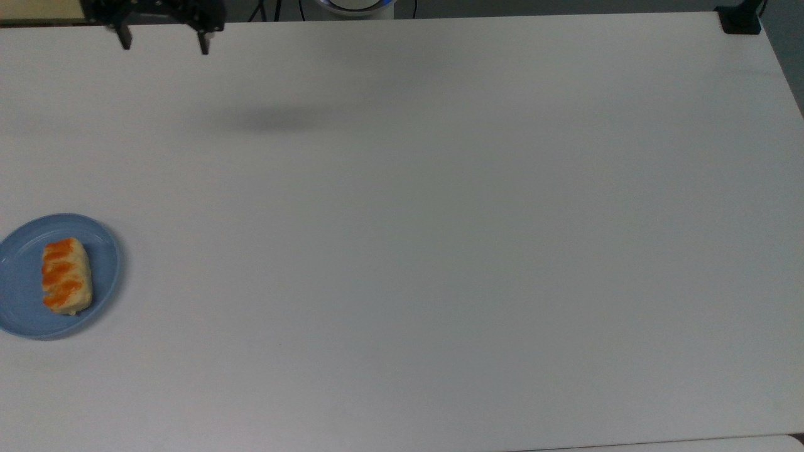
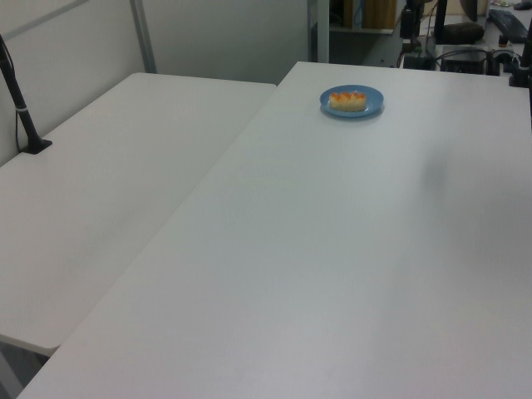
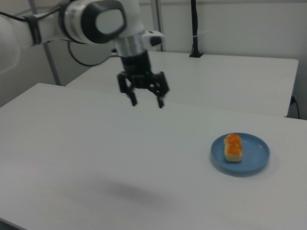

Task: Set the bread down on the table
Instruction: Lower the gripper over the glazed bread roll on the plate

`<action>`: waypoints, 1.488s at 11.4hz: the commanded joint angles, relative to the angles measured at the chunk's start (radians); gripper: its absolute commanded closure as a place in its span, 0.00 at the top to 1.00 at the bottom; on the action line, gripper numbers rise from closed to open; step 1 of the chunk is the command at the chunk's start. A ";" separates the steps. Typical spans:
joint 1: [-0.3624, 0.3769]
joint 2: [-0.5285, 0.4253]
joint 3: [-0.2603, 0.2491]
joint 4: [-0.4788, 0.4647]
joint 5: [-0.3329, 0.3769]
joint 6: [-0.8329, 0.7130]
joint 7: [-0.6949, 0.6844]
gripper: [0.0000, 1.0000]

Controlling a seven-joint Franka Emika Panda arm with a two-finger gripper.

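The small oblong pale-beige bread with three orange glazed patches (image 1: 66,276) is seen lying on a round blue plate (image 1: 103,248) near the top view's left edge, roughly midway down the large plain white desk (image 1: 440,251). In the left view the same bread (image 2: 347,100) sits on the plate (image 2: 373,100) at the far end of the desk (image 2: 332,266), and in the right view the bread (image 3: 233,147) rests lengthwise across the middle of the plate (image 3: 254,158), clear of its rim.

The black two-finger gripper (image 3: 146,101) is held high above the desk (image 3: 96,153) in the right view, well apart from the plate, with its fingers (image 3: 133,99) spread wide and nothing between them. In the top view the gripper (image 1: 163,43) is found at the upper left, its fingers (image 1: 203,45) pointing down, and a soft shadow is cast on the bare surface below.

The task is judged to be at its opening: the bread has not been lifted from the plate. The released fingers are probably kept apart so that the bun can be straddled across its narrow sides. Because the bun looks soft, a gentle closing is likely called for, and the light plate might be dragged if it is caught by a fingertip. Ample bare surface beside the plate is available for setting the bread down.
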 commanded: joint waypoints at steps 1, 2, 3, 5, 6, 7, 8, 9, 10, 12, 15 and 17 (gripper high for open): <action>-0.093 0.127 0.000 0.058 0.000 0.182 -0.149 1.00; -0.117 0.182 0.000 0.063 -0.002 0.259 -0.149 1.00; -0.145 0.232 0.004 0.067 0.000 0.340 -0.140 1.00; -0.172 0.335 0.007 0.066 0.001 0.513 -0.116 1.00; -0.191 0.374 0.009 0.066 0.014 0.602 -0.100 1.00; -0.196 0.395 0.009 0.068 0.027 0.649 -0.082 1.00; -0.199 0.420 0.009 0.068 0.034 0.696 -0.050 1.00; -0.214 0.443 0.009 0.069 0.035 0.754 -0.021 1.00; -0.217 0.464 0.009 0.069 0.037 0.814 0.006 1.00; -0.219 0.526 0.009 0.069 0.035 0.935 0.093 1.00; -0.219 0.596 0.009 0.092 0.035 1.043 0.142 1.00; -0.217 0.632 0.011 0.121 0.034 1.048 0.171 1.00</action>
